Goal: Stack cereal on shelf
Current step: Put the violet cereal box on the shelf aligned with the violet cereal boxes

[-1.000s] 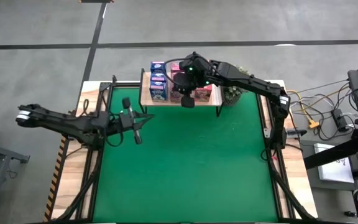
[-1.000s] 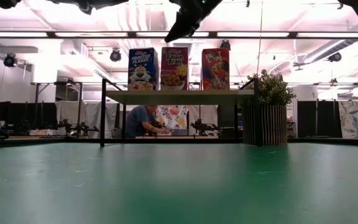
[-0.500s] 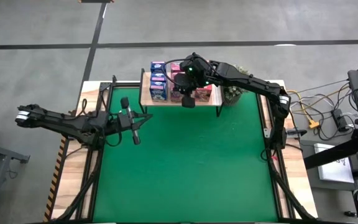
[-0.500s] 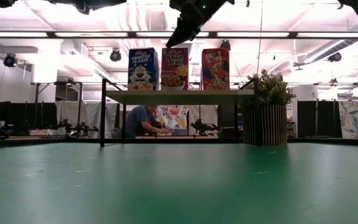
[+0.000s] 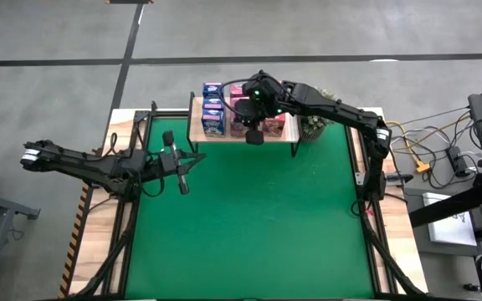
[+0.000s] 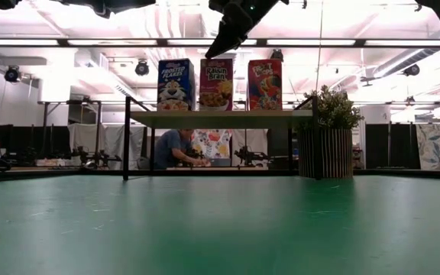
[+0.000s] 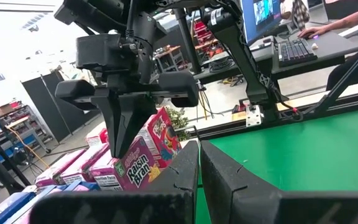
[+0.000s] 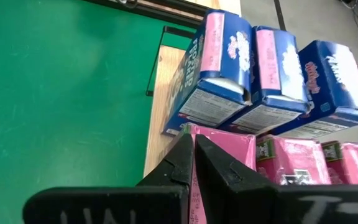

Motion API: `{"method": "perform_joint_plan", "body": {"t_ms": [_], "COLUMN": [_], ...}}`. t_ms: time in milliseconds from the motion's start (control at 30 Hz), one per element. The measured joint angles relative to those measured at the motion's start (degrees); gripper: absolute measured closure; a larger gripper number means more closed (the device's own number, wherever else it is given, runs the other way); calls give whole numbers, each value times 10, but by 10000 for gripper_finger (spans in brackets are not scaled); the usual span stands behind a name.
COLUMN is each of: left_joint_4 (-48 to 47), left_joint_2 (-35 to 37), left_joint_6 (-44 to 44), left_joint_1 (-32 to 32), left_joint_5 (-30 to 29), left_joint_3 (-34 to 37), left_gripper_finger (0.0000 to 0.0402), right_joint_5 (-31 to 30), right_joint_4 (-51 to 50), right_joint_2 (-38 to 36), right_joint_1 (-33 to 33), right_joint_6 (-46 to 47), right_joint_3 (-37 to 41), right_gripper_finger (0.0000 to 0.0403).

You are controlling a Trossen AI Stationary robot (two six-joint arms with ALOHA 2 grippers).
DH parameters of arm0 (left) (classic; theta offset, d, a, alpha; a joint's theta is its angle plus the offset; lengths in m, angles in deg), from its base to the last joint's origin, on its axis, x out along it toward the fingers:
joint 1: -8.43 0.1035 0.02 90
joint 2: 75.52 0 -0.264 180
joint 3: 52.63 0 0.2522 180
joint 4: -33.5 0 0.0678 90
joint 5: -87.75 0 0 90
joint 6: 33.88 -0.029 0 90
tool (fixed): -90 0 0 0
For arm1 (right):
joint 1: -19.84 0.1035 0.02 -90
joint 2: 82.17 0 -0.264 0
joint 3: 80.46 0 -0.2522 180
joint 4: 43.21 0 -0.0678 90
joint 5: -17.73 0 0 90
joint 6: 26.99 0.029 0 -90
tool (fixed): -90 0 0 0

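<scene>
Fluorescent strip lights (image 6: 90,42) run across a bright white ceiling above a workshop floor of grey concrete (image 5: 308,29). Behind the green mat (image 6: 220,225), a seated person (image 6: 173,149) bends over a workbench, with dark partition screens (image 6: 392,145) along the far wall.

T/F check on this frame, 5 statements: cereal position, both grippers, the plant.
1. The cereal boxes stand on the shelf. True.
2. The right gripper holds a box. False: it is shut and empty, above the shelf's front edge.
3. The left gripper is over the shelf. False: it is shut, over the mat's left side, away from the shelf.
4. A plant stands beside the shelf. True.
5. Some boxes lie on the mat. False: no box is on the mat; all in view are on the shelf.
</scene>
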Motion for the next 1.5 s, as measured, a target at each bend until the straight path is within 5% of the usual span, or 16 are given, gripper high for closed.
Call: {"method": "perform_joint_plan", "body": {"t_ms": [367, 733, 1500], "left_joint_4": [-1, -16, -16], "left_joint_2": [0, 0, -1], "left_joint_6": [1, 19, 20], "left_joint_1": [0, 0, 0], "left_joint_5": [0, -3, -5], "left_joint_3": [0, 0, 0], "left_gripper_finger": [402, 402, 402], "right_joint_5": [5, 5, -57], "right_joint_4": [-12, -132, -135], "right_joint_2": [-14, -21, -19], "right_joint_1": [10, 27, 21], "right_joint_6": [0, 2, 0], "right_joint_3": [-16, -11, 6], "right_gripper_finger": [394, 394, 394]}}
